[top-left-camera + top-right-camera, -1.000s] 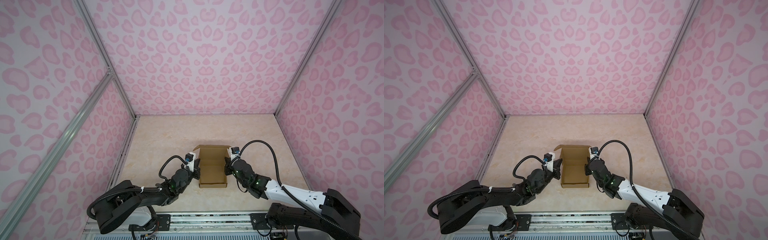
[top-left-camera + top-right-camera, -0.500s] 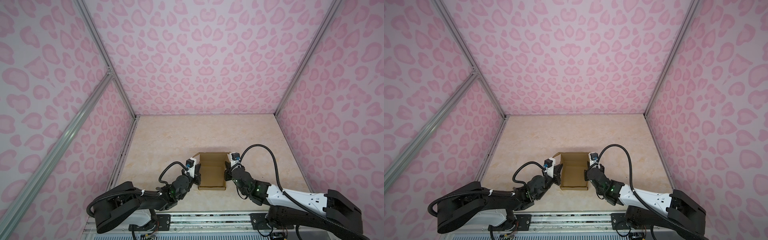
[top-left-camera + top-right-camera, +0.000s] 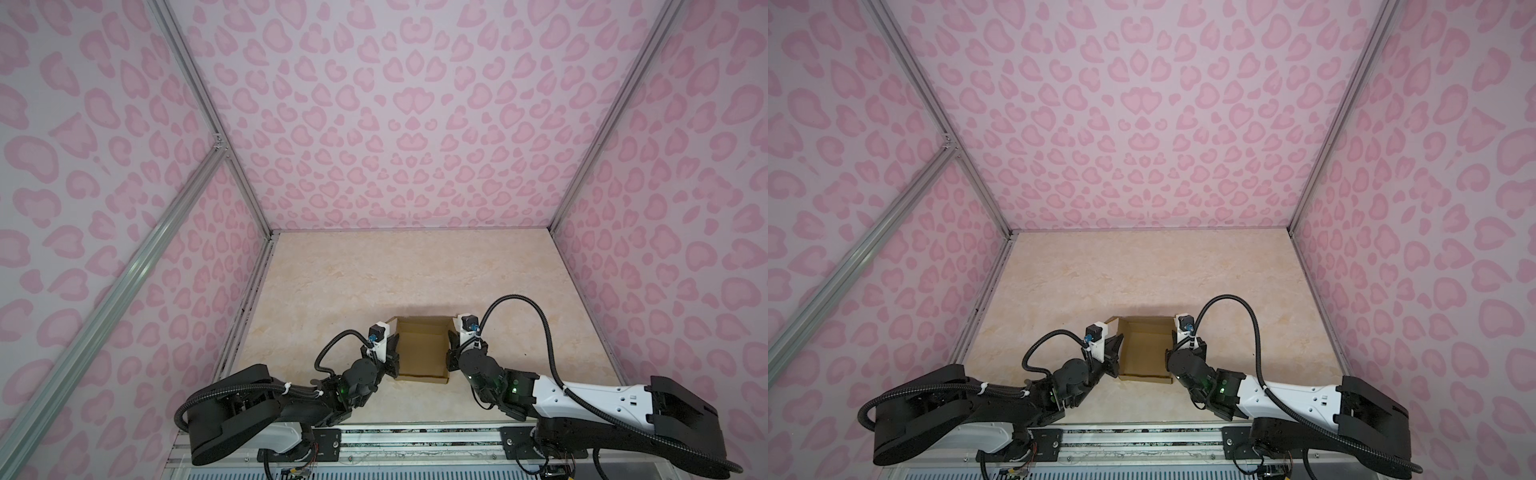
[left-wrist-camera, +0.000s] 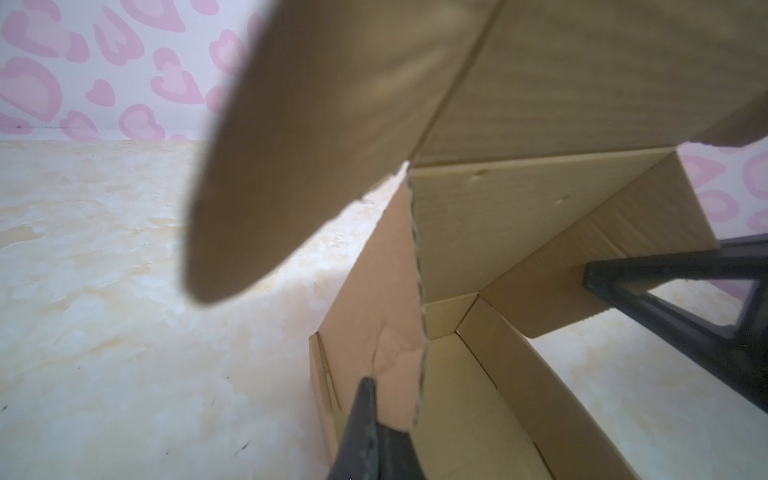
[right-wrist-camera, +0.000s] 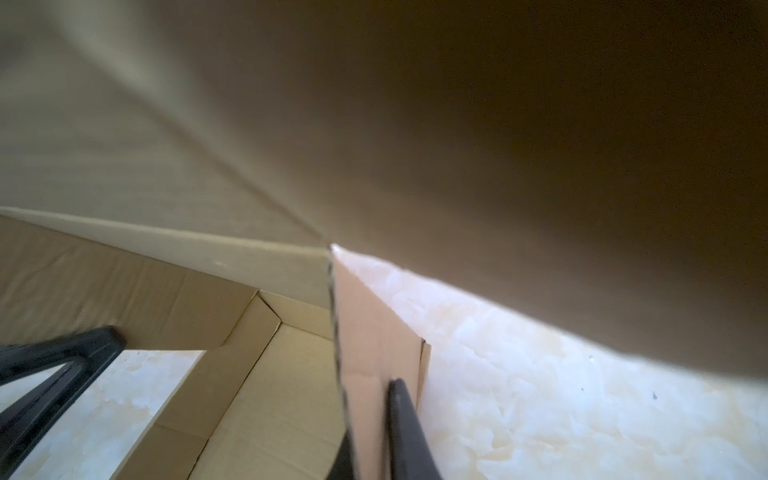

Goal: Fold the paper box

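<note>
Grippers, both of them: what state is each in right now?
Left gripper: shut on the shallow brown cardboard box, at its left wall.
Right gripper: shut on the same box, at its right wall.

paper box (image 3: 422, 353): plain brown cardboard, lighter tan on its inner floor
walls (image 3: 415, 124): pale pink, covered with darker pink heart-like blotches
tabletop (image 3: 374, 270): cream with faint yellowish marbling
left arm (image 3: 249, 407): mostly black, with a black ribbed cable (image 3: 332, 345)
right arm (image 3: 582, 395): white shell, black joints, small green light (image 3: 514, 390)
frame rails (image 3: 104, 299): silver-grey
</note>
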`<act>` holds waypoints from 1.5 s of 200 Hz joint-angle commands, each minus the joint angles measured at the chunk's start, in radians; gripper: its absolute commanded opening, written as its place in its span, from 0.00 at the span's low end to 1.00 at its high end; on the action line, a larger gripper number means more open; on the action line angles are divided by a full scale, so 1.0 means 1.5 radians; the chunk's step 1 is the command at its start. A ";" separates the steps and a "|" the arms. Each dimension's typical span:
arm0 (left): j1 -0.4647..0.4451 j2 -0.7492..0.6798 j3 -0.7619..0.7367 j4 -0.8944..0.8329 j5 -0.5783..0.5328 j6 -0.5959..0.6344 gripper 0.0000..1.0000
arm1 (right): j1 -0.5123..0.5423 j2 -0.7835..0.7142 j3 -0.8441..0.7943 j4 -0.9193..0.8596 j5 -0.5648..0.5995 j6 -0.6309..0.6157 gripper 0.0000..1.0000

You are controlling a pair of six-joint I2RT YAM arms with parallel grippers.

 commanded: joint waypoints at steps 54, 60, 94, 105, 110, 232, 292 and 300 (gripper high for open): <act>-0.010 -0.005 -0.009 -0.030 -0.013 -0.018 0.04 | 0.032 0.008 0.054 -0.081 0.057 0.088 0.12; -0.011 -0.006 -0.010 -0.030 -0.014 -0.018 0.04 | 0.032 0.012 0.062 -0.092 0.060 0.098 0.12; -0.013 -0.010 -0.010 -0.032 -0.016 -0.021 0.04 | 0.035 0.034 0.069 -0.095 0.064 0.113 0.13; -0.013 -0.013 -0.009 -0.034 -0.017 -0.020 0.04 | 0.036 0.040 0.074 -0.101 0.064 0.119 0.12; -0.013 -0.014 -0.009 -0.034 -0.016 -0.020 0.04 | 0.035 0.043 0.076 -0.098 0.063 0.119 0.13; -0.019 -0.039 -0.012 -0.054 -0.033 -0.020 0.04 | 0.056 0.054 0.061 -0.073 0.043 0.099 0.13; -0.021 -0.018 -0.017 -0.037 -0.039 -0.032 0.04 | 0.072 0.066 0.026 -0.043 0.058 0.105 0.13; -0.021 -0.020 -0.017 -0.039 -0.040 -0.032 0.04 | 0.076 0.074 0.029 -0.043 0.066 0.106 0.13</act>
